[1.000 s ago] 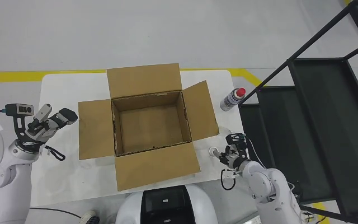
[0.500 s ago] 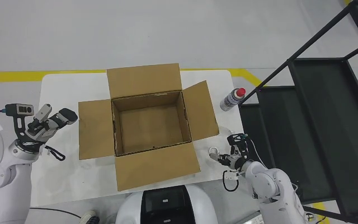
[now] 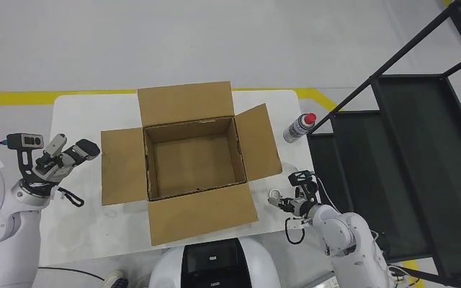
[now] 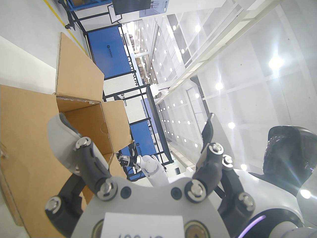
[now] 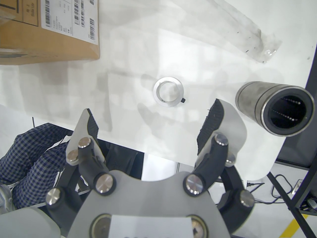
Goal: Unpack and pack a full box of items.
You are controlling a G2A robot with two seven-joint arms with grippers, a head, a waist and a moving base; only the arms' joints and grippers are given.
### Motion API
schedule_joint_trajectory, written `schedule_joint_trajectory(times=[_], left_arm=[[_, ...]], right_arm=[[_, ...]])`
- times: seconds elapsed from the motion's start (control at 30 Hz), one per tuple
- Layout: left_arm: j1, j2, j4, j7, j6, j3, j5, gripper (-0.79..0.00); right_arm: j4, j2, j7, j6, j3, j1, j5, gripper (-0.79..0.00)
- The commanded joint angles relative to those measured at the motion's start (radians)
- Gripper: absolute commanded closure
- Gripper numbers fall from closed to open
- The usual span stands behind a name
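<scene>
An open cardboard box (image 3: 194, 158) stands mid-table with all flaps spread and a bare floor inside. My right gripper (image 3: 283, 204) hovers at the table's front right corner, open; in the right wrist view the gripper (image 5: 152, 115) sits just short of a small metal ring (image 5: 168, 91), which lies flat on the white table. The ring (image 3: 274, 194) lies beside the box's front flap. A steel cylinder with a hollow black bore (image 5: 272, 107) lies beside one finger. My left gripper (image 3: 72, 155) is held open, empty, left of the box (image 4: 81, 75).
A spray can with a red cap (image 3: 299, 127) stands at the table's right edge. A clear plastic bag (image 5: 230, 25) lies flat beyond the ring. A dark metal frame (image 3: 389, 129) flanks the table on the right. The table edge is close behind my right gripper.
My right gripper has shifted slightly near the ring, opening fully. The left arm and the box have not moved.
</scene>
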Motion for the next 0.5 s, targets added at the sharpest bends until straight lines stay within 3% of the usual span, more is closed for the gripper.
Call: schedule_joint_trajectory(times=[0.0,0.2,0.33,0.47], left_arm=[[0.000,0.000,0.000,0.000,0.000,0.000,0.000,-0.785],[0.000,0.000,0.000,0.000,0.000,0.000,0.000,-0.785],[0.000,0.000,0.000,0.000,0.000,0.000,0.000,-0.785],[0.000,0.000,0.000,0.000,0.000,0.000,0.000,-0.785]], right_arm=[[0.019,0.002,0.004,0.011,-0.002,0.012,0.005,-0.702],[0.100,0.008,0.022,0.049,-0.013,0.063,0.012,-0.462],[0.132,0.012,0.010,0.059,-0.028,0.083,-0.019,-0.474],[0.145,0.013,-0.015,0.122,-0.047,0.089,-0.062,-0.434]])
